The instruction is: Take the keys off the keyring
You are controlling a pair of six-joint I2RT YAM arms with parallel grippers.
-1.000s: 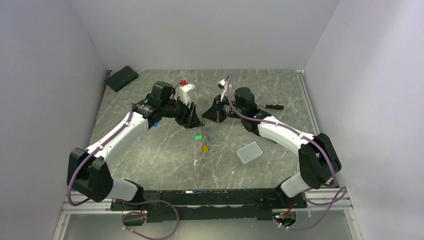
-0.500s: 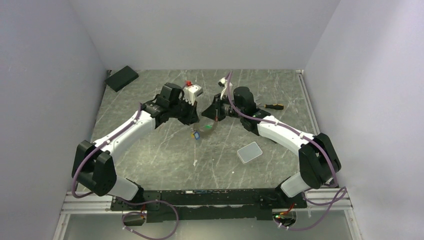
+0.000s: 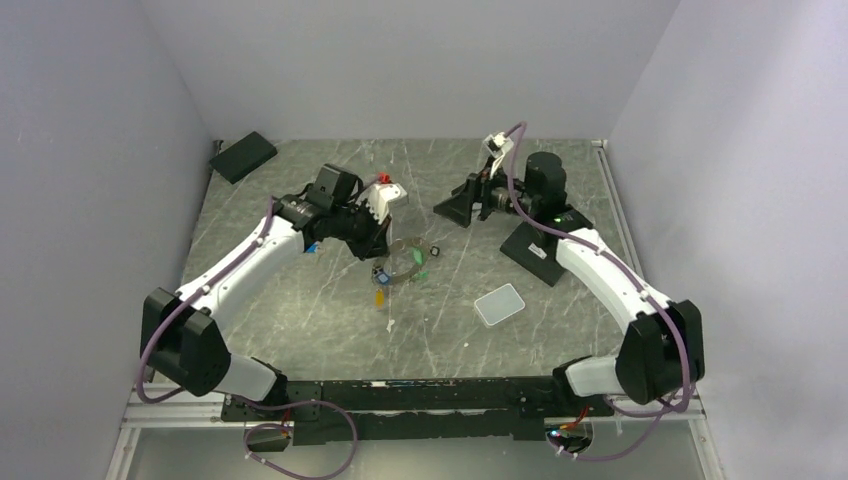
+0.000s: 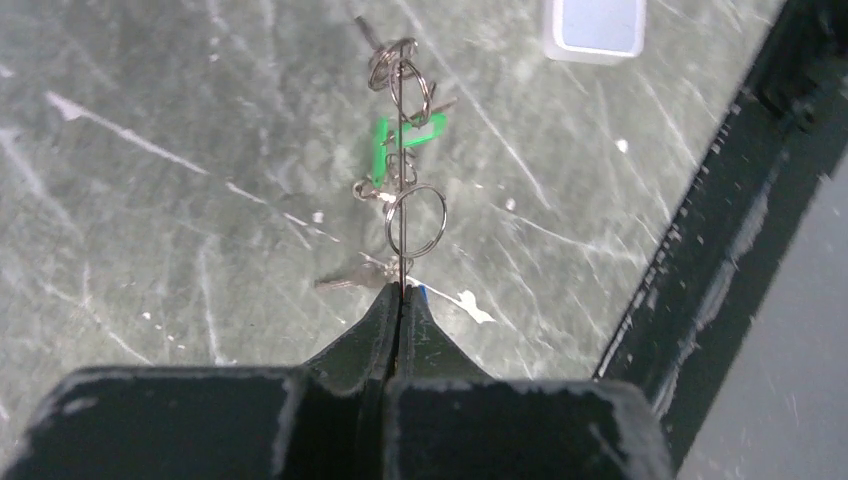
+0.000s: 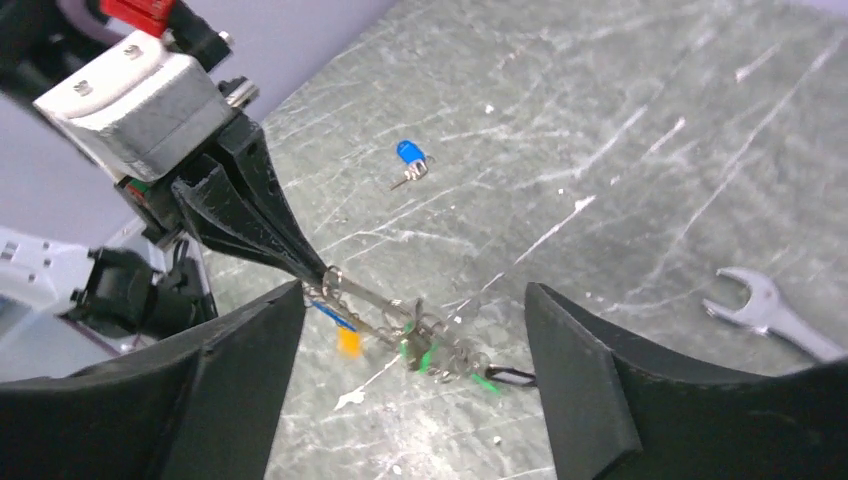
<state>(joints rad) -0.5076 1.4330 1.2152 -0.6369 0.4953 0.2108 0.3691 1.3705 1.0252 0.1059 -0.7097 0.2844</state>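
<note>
Left wrist view puts the left gripper [image 4: 400, 300] at bottom centre, its fingers pressed together on the thin wire of the keyring [image 4: 399, 160]. The keyring runs edge-on up the frame, with keys [image 4: 350, 281] strung along it. From the right wrist, the right gripper [image 5: 412, 300] is spread wide and holds nothing. A blue-tagged key [image 5: 408, 155] lies alone on the table [image 5: 620, 120] above centre, and a wrench [image 5: 770, 310] lies at the right edge.
</note>
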